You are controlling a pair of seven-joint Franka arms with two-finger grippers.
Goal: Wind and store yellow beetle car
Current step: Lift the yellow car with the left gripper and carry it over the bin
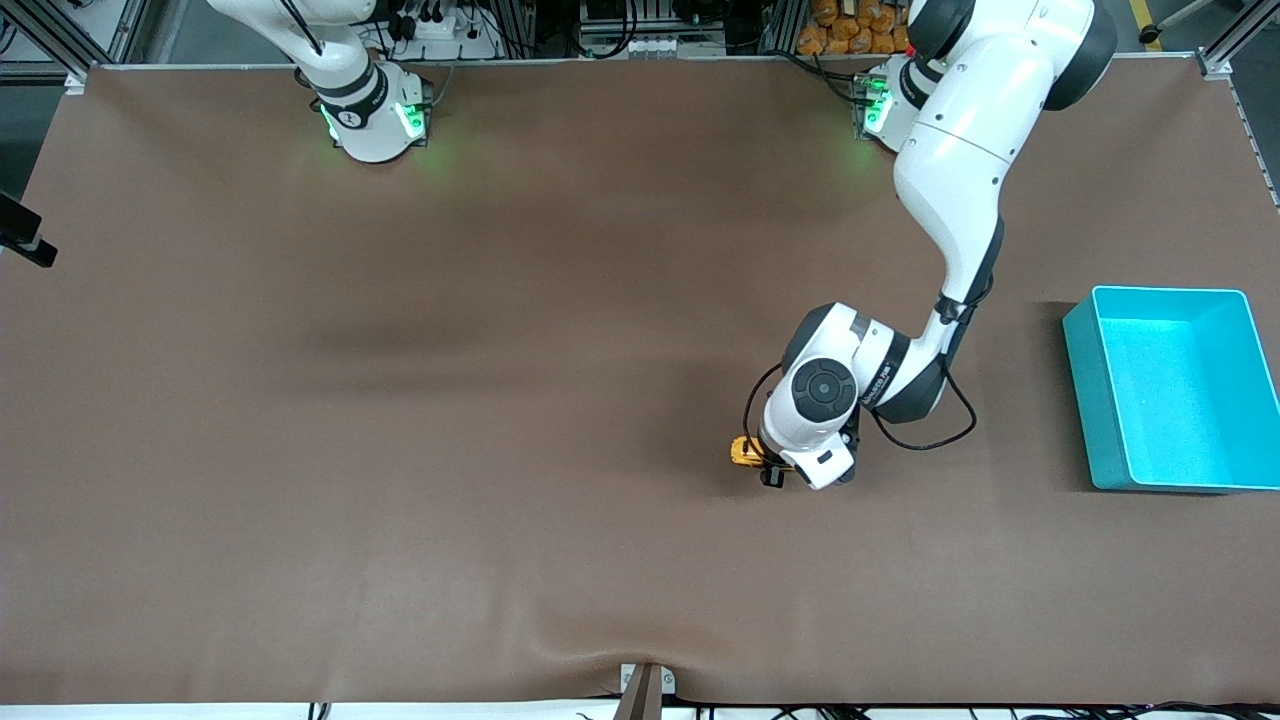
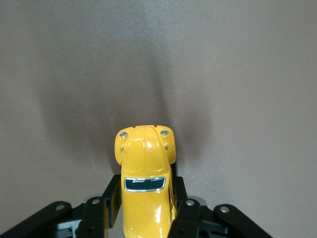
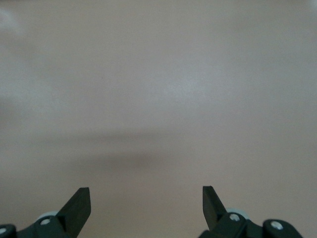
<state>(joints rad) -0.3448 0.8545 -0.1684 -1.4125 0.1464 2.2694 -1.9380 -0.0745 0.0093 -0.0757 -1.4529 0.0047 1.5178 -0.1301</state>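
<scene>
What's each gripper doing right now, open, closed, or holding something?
Left gripper: shut on the yellow beetle car, low over the table.
Right gripper: open, holding nothing, waiting above bare table.

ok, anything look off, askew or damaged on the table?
Nothing stands out. The left gripper has its jaws closed on the small yellow beetle toy car, which looks intact. The teal plastic bin sits upright and empty. The right gripper waits, jaws open.
</scene>
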